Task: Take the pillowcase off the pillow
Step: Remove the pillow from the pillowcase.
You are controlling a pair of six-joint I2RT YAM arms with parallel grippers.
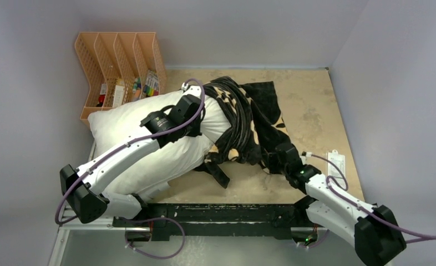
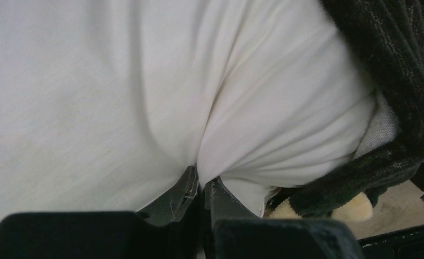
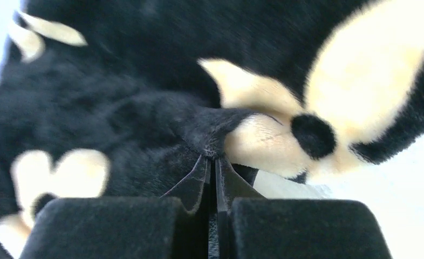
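**Desk:** What shows from above?

**Photographer:** A puffy white pillow (image 1: 132, 124) lies mostly bared on the tan surface (image 1: 315, 111). The black case (image 1: 249, 119) is bunched over its end, between the two sets of jaws.

**Desk:** Left wrist?

**Photographer:** The left jaws are pressed together, pinching a smooth fold of pillow cloth. The plush case sits just right of them.

**Desk:** Right wrist?

**Photographer:** The right jaws are clamped on a nub of flower-printed plush. The peel looks well advanced. Next, probably, the right pulls away while the left anchors.

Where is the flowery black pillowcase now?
In the top view the pillowcase is bunched mid-table over the right end of the pillow, pinched by the right gripper.
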